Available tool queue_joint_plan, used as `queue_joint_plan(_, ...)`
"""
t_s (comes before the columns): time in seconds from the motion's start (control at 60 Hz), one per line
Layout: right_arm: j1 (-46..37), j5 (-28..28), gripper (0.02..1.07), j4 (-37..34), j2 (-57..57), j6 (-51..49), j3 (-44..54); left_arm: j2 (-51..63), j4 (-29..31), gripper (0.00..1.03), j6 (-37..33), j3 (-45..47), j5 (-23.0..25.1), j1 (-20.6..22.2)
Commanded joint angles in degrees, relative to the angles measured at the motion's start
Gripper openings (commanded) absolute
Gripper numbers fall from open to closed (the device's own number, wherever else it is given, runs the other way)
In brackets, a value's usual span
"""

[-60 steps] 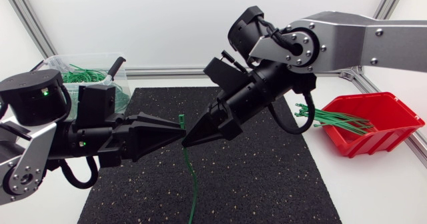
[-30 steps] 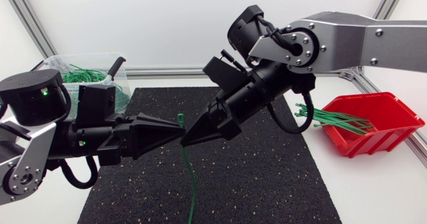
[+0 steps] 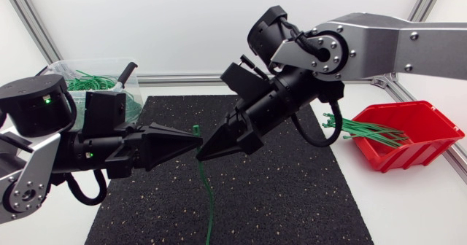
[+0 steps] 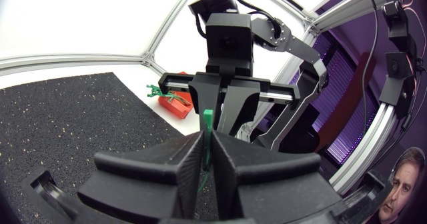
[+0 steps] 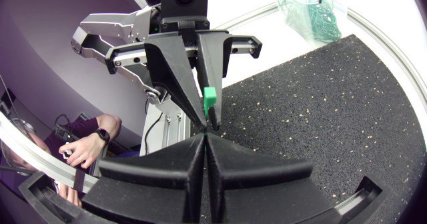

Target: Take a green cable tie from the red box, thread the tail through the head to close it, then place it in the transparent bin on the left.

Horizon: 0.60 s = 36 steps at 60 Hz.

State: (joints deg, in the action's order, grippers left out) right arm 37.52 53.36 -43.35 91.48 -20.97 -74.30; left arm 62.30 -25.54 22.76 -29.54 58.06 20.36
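Green flexible plastic cable tie (image 3: 209, 197): grasped near its square head (image 4: 207, 117) by the left matte-black wedge-fingered pincer (image 3: 191, 144), above the speckled black rubber mat (image 3: 292, 194); long axis near-vertical, thin tail trailing down toward the mat. Right pincer (image 3: 203, 154): clenched, tip-to-tip with the left just below the head; grip on strap indeterminable.

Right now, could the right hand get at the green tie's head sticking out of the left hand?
Probably yes: the right hand sits close by the tie's head, nothing between them, though its fingers are shut.
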Motion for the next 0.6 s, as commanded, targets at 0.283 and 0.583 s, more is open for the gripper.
queue_joint_plan(0.283, 0.2, 0.3, 0.08, 1.3, -0.9, 0.5, 2.0, 1.5, -1.1, 0.04, 2.3, -2.2, 0.5, -0.3)
queue_joint_plan(0.583, -3.2, -0.9, 0.64, 1.7, -3.6, -1.0, 2.9, 3.6, 2.6, 0.04, 7.0, -7.9, 2.8, -3.8)
